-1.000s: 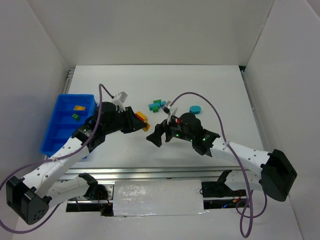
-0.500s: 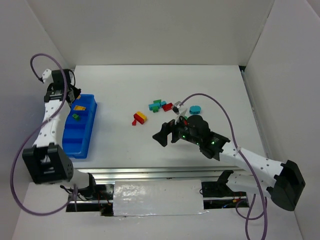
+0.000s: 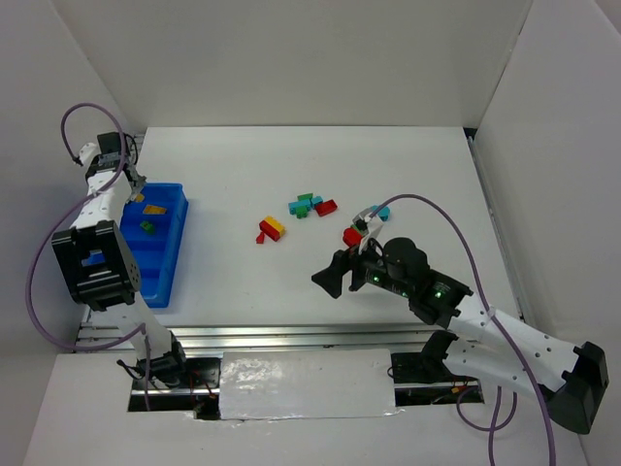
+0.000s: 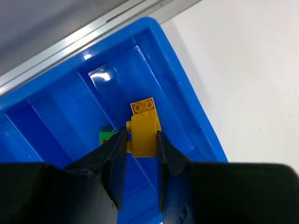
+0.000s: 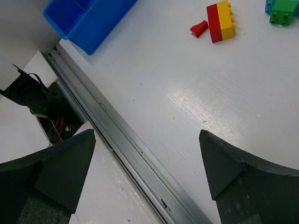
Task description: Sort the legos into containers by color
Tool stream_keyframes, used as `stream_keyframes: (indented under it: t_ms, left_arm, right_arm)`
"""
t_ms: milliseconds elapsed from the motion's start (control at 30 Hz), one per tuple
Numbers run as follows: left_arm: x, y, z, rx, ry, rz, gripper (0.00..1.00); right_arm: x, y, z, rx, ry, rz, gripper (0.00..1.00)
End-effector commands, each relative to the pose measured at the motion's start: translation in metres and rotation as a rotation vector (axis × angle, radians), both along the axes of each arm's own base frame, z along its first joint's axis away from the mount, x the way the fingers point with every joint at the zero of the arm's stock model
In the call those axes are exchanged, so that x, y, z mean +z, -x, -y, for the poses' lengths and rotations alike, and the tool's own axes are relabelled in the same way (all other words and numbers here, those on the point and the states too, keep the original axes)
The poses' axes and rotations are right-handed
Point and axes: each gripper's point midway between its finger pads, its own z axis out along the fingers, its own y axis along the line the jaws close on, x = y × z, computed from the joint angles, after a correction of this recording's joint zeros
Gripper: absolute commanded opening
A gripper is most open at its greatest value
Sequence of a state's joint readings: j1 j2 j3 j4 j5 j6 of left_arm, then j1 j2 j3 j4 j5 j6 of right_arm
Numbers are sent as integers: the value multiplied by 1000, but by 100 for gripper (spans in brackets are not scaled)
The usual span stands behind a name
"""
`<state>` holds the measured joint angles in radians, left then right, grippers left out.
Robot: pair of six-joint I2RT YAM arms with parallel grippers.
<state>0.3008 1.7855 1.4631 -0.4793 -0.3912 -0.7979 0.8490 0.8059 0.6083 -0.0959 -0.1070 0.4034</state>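
Several loose bricks lie on the white table (image 3: pixel 223 165) between the two arms. A red-and-yellow pair (image 3: pixel 271 230) has a small red piece (image 3: pixel 260 238) just beside it. A teal-and-green cluster (image 3: pixel 305 206) touches a red brick (image 3: pixel 326 207). Farther right, another red brick (image 3: pixel 351 236) and a teal one (image 3: pixel 381 212) sit close under the right arm's purple cable (image 3: pixel 427 199), which crosses beside them. The right gripper (image 3: pixel 340 280) hangs empty over bare table near the metal rail (image 5: pixel 126 154), with its jaws spread wide.

The blue tray (image 3: pixel 160 277) stands at the table's left side, well apart from the loose bricks. The left gripper (image 4: pixel 140 140) is over its far end, jaws drawn in narrow on a yellow brick (image 4: pixel 142 135). A second yellow brick (image 4: pixel 144 107) lies studs-up on the floor of the end compartment. A green brick (image 3: pixel 146 226) lies in the next compartment; in the wrist view one finger half hides it. The left arm covers part of the nearer compartments.
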Motion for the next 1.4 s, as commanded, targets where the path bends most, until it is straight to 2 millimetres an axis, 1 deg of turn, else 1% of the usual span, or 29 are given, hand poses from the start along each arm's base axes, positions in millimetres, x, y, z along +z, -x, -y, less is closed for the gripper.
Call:
stream_keyframes:
  t_ms: [0, 133, 233, 533, 733, 1000, 1100, 1167, 1267, 1367]
  left_arm:
    - [18, -14, -7, -25, -25, 55, 0]
    - [17, -15, -6, -32, -12, 60, 0]
    - [16, -15, -6, -33, -14, 55, 0]
    - [10, -12, -3, -40, 3, 50, 1]
    - [7, -12, -1, -42, 11, 44, 1]
    - [2, -13, -1, -45, 15, 33, 6]
    - [0, -13, 0, -49, 25, 29, 6]
    - [0, -12, 2, -52, 29, 34, 5]
    - [10, -12, 2, -50, 22, 56, 3]
    - [16, -11, 2, -47, 23, 69, 2]
  right_arm:
    - [-1, 3, 4, -10, -2, -5, 100]
    - [2, 5, 3, -6, -13, -5, 100]
    - [1, 6, 5, -15, -16, -14, 100]
    - [10, 8, 10, -32, -49, -6, 100]
    - [11, 9, 9, -22, -44, -7, 100]
    - [9, 9, 9, -21, -42, -15, 100]
    - [8, 10, 9, -20, -44, -15, 100]
    - [6, 11, 10, -21, -44, -17, 100]
    - [6, 10, 8, -17, -55, -14, 100]
    - [5, 8, 5, -11, -36, -24, 100]
